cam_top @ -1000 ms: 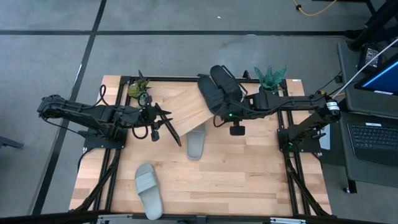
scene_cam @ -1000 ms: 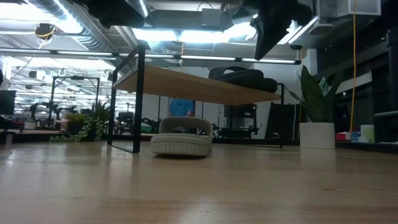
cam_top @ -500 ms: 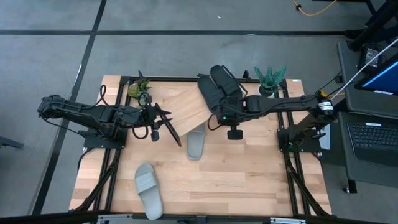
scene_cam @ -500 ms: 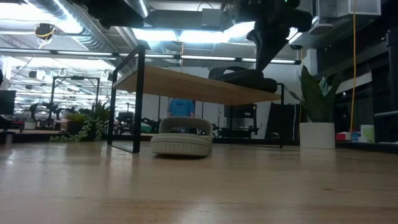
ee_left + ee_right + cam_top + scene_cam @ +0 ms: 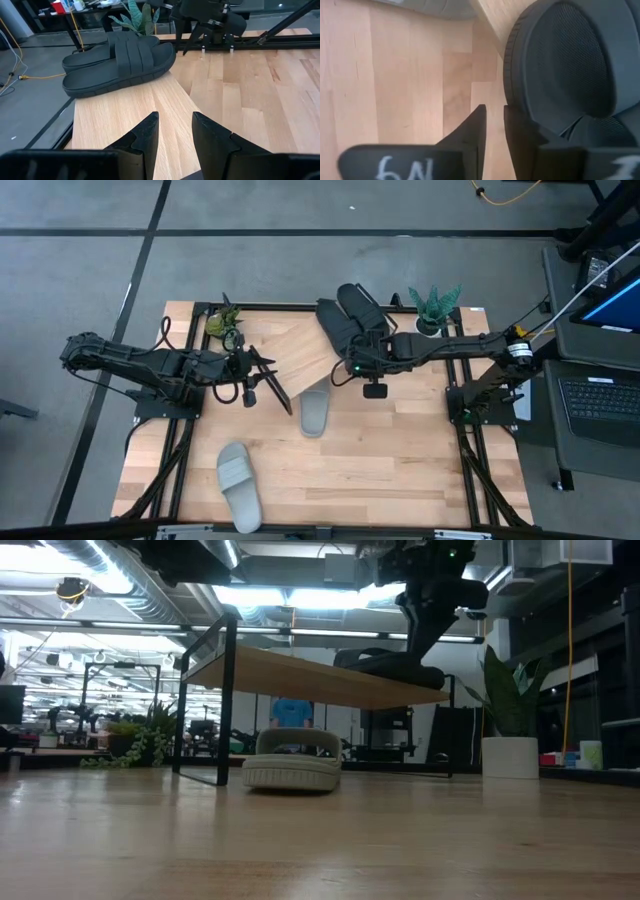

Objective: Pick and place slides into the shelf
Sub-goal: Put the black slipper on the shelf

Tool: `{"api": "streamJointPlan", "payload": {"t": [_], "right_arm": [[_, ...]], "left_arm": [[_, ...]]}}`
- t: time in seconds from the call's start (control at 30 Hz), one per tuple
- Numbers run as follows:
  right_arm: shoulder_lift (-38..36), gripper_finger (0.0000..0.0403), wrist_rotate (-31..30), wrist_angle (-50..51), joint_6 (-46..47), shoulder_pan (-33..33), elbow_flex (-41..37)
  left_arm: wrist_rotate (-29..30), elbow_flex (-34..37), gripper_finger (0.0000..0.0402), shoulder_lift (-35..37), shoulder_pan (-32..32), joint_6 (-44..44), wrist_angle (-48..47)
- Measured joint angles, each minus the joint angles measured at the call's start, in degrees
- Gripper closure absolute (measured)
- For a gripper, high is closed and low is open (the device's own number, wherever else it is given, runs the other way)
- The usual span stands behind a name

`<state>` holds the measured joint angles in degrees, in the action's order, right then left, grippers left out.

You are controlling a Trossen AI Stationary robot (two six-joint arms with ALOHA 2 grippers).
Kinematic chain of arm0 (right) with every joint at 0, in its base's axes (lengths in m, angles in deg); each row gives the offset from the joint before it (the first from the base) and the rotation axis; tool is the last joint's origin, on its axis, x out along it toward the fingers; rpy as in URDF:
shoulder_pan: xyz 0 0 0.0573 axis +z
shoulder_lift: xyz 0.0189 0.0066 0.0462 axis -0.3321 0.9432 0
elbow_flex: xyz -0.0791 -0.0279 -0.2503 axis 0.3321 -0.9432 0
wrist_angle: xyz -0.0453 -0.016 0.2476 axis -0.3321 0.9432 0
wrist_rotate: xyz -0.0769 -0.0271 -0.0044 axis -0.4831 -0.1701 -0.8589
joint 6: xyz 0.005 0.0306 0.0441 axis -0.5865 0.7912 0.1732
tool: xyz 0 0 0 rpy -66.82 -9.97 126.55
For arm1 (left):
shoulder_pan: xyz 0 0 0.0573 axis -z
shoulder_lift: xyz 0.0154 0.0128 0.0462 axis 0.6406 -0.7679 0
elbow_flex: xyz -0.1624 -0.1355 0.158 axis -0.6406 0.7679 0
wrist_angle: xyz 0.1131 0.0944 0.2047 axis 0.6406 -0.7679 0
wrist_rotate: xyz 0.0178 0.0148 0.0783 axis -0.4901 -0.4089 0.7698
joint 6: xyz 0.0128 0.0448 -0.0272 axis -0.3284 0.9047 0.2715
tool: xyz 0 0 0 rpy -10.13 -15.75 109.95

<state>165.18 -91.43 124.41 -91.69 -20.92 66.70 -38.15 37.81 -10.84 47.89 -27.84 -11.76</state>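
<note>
Two black slides (image 5: 350,320) lie side by side on the right end of the tilted shelf (image 5: 295,350), also seen in the left wrist view (image 5: 120,60). One grey slide (image 5: 315,412) rests on the tabletop, half under the shelf's near edge. The other grey slide (image 5: 238,485) lies near the table's near edge. My right gripper (image 5: 342,373) is at the toe end of a black slide (image 5: 560,65), its fingers almost together. My left gripper (image 5: 265,385) hovers open over the shelf's left part (image 5: 135,110). My right gripper lies with the outer side of one finger (image 5: 515,130) against the rounded toe edge of the nearer black slide's sole (image 5: 512,95). The fingers come slanting down from the table's right side. The slide stays flat on the shelf board.
A small plant (image 5: 225,320) stands at the shelf's far left corner and a potted plant (image 5: 432,305) at the far right (image 5: 510,755). The shelf's black wire legs (image 5: 225,700) stand on the tabletop. Bare wood stretches over the near right part of the table (image 5: 420,470).
My right gripper has moved down a little at the toe end of the black slides. The left arm and the grey slides have kept still.
</note>
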Motion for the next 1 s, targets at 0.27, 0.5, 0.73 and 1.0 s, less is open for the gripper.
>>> {"api": "streamJointPlan", "payload": {"t": [0.27,0.5,0.73,1.0], "right_arm": [[0.0,0.0327,-0.17,0.04,0.06,0.02,0.0],[0.0,0.0327,-0.15,-0.27,0.11,-0.31,0.0],[0.0,0.0327,-0.17,-0.42,0.11,-0.31,-0.01],[0.0,0.0327,1.42,0.1,2.79,-0.31,-0.01]], "left_arm": [[0.0,0.0,0.0292,0.0,0.0,0.0,-0.39],[0.0,0.0,0.0292,0.0,0.02,-0.02,-0.37],[-0.01,0.0,0.0292,0.0,0.0,-0.26,-0.36],[0.0,0.0,0.0292,0.0,0.0,-0.37,-0.37]]}}
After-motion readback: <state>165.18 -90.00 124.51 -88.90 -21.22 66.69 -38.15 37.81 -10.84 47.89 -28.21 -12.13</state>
